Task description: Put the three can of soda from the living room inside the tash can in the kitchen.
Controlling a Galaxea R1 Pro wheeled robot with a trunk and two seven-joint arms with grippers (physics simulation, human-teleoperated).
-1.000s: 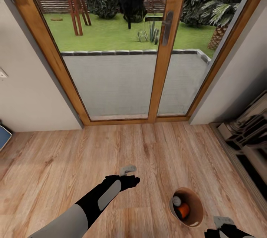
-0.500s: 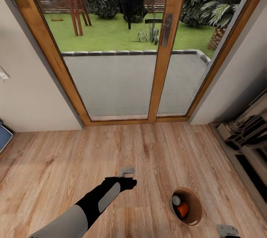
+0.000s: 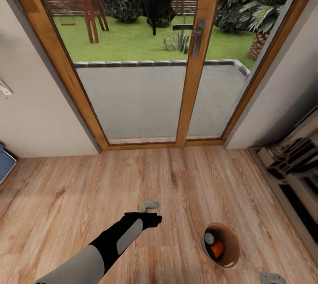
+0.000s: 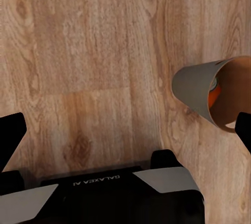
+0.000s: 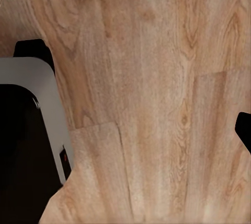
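Tash can [image 3: 229, 259] stands on wood floor [image 3: 66, 204], off to the right of the left gripper [image 3: 150, 206] and well apart from it. Inside it: orange can of soda [image 3: 216, 250] and a silver top [image 3: 209, 238] beside it. Left gripper spread wide, empty, hovering over floor. Right gripper [image 3: 271, 278] at frame edge, state unclear. Glass doors [image 3: 145, 63] ahead.

— Anything cut off? 
— Right gripper [image 3: 271, 278], clipped by the bottom edge at lower right of the head view; jaws impossible to judge. Blue object [image 3: 5, 163], sliced by the left edge. 
— Inside the bin [image 3: 232, 257]? 
— One orange can [image 3: 216, 250], part hidden by the rim; a silver top [image 3: 209, 238] beside it, body colour unseen. Third can impossible to make out.
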